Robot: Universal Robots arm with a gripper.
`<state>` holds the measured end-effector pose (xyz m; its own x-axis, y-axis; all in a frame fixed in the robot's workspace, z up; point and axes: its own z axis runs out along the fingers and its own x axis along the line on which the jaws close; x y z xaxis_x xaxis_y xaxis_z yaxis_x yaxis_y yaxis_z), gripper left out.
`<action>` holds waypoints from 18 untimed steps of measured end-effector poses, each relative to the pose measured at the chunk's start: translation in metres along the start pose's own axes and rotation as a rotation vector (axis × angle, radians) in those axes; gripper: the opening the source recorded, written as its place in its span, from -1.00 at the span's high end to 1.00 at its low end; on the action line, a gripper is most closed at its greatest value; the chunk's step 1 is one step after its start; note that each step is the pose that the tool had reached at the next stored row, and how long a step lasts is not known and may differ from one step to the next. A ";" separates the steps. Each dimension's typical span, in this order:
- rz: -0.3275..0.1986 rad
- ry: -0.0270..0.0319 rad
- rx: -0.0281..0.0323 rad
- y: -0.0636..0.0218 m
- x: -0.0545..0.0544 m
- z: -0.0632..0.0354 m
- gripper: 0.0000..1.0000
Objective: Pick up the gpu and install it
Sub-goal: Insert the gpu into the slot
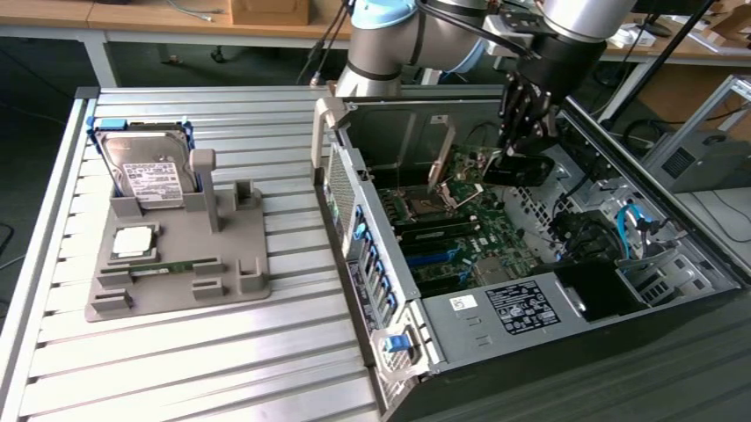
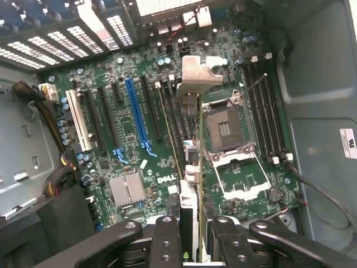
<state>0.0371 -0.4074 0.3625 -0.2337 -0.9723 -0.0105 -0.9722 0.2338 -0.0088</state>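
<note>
The gpu [image 1: 516,170], a thin dark card, hangs inside the open computer case [image 1: 352,176] above the green motherboard [image 1: 470,237], with my gripper [image 1: 525,141] shut on it from above. In the wrist view the gpu [image 2: 189,195] appears edge-on between my two black fingers [image 2: 167,240], and its silver bracket [image 2: 196,75] is at the far end. The card hovers over the board between the expansion slots and the CPU socket [image 2: 226,125], apart from the long blue slot [image 2: 136,117]. It does not touch the board.
On the slatted table at the exterior view's left, a grey fixture [image 1: 235,272] carries a hard drive [image 1: 147,176], a CPU [image 1: 133,242] and a memory stick [image 1: 176,265]. The power supply [image 1: 516,308], a cable bundle [image 2: 56,178] and the case walls surround the motherboard.
</note>
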 end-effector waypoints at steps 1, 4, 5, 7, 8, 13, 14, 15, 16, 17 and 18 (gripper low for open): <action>-0.007 -0.0001 0.0000 0.0000 0.000 0.0001 0.47; -0.021 -0.0002 -0.0002 0.0000 0.000 0.0002 0.47; -0.028 -0.0002 -0.0003 0.0000 0.000 0.0002 0.47; -0.044 -0.0005 -0.0004 0.0000 0.000 0.0004 0.47; -0.052 -0.0005 -0.0005 0.0000 0.000 0.0004 0.47; -0.087 -0.0008 -0.0009 0.0000 0.000 0.0007 0.47; -0.094 -0.0009 -0.0010 0.0000 0.000 0.0008 0.47; -0.101 -0.0009 -0.0010 0.0000 0.000 0.0008 0.47; -0.108 -0.0010 -0.0011 0.0000 0.000 0.0009 0.47; -0.115 -0.0010 -0.0012 0.0000 0.000 0.0009 0.47; -0.124 -0.0011 -0.0012 0.0000 0.000 0.0010 0.47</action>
<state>0.0371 -0.4074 0.3615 -0.1121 -0.9936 -0.0105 -0.9936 0.1122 -0.0089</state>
